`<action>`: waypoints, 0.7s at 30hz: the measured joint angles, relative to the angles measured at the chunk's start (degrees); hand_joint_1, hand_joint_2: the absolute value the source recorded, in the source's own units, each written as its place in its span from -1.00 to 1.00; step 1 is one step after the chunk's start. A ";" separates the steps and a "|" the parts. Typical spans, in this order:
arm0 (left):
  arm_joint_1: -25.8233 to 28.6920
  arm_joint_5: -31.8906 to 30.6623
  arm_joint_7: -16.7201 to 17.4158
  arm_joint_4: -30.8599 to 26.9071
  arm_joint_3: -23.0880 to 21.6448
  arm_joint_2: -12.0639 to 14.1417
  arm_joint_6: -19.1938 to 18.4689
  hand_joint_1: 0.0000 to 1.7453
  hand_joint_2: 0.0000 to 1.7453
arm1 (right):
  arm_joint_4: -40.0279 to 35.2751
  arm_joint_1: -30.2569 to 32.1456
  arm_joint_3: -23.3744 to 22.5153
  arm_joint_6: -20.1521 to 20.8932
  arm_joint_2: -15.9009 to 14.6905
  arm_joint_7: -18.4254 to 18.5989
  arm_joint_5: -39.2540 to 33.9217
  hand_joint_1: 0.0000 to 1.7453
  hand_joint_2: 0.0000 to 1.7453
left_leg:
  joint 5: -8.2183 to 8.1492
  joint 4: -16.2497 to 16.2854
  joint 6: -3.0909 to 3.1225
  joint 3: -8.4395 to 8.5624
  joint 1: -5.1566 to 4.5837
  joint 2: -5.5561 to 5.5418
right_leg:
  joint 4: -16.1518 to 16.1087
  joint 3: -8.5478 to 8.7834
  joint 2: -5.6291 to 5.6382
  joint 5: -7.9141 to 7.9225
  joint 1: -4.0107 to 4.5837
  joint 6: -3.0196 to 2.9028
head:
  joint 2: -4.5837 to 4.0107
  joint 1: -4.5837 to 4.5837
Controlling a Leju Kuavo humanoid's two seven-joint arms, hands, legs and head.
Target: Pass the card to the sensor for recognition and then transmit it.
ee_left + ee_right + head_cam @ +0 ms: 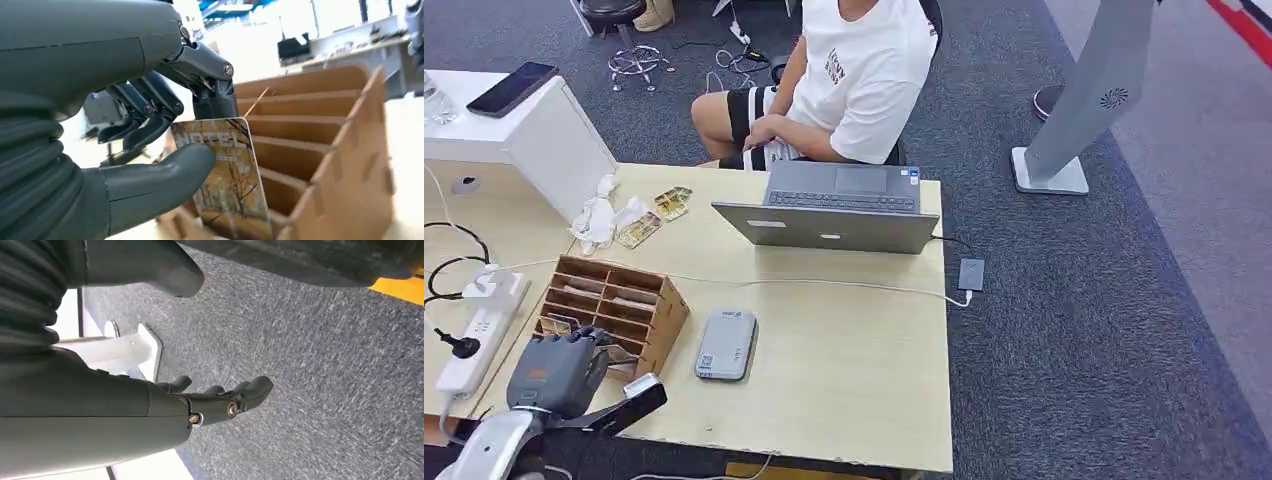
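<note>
Looking through the left wrist view, I see my left hand point(150, 150) pinching a card point(227, 180) between its thumb point(165, 172) and the darker fingers point(150, 120). The card shows an autumn tree picture and the word "HOTEL", and its lower end sits among the slots of the wooden card rack point(320, 150). From the head view, that same left hand point(564, 365) is at the near left corner of the rack point(614, 305), low on the pale wooden surface point(844, 370). Just beside the rack, toward the middle of the surface, lies the grey card reader point(726, 343), flat and apart from the hand. Behind it an open laptop point(834, 210) faces a seated person point(844, 80), and a white cable point(824, 285) runs across between laptop and reader. A few more cards point(656, 215) lie loose near the far left of the surface. My right hand point(220, 400) hangs over grey carpet point(325, 365), fingers apart and loosely curved, holding nothing.
</note>
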 joint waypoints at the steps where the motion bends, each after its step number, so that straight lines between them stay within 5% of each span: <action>1: -0.18 -0.02 -0.11 -0.62 -0.31 -0.18 0.42 1.00 1.00 | -0.04 0.01 -0.22 -0.15 0.00 -0.04 0.00 -1.00 1.00 | 0.00 0.00 0.00 0.00 0.00 0.00 | 0.00 0.00 0.00 0.01 0.00 0.00 | 0.02 0.00; 13: -1.83 -0.46 -4.88 -11.85 -3.23 0.07 6.32 1.00 1.00 | -0.35 0.15 -2.56 -0.15 0.02 -0.33 0.04 -1.00 1.00 | 0.00 0.01 0.00 0.00 0.00 0.00 | -0.01 -0.05 -0.01 0.01 0.00 0.00 | 0.00 0.00; 21: -12.61 0.59 -5.01 -14.22 -6.38 -0.37 6.73 1.00 1.00 | -0.44 0.08 -3.17 0.13 0.02 -0.59 1.75 -1.00 1.00 | 0.16 0.05 0.07 -0.02 0.00 -0.26 | -0.02 -0.09 -0.30 0.06 0.00 -0.03 | 0.00 -0.02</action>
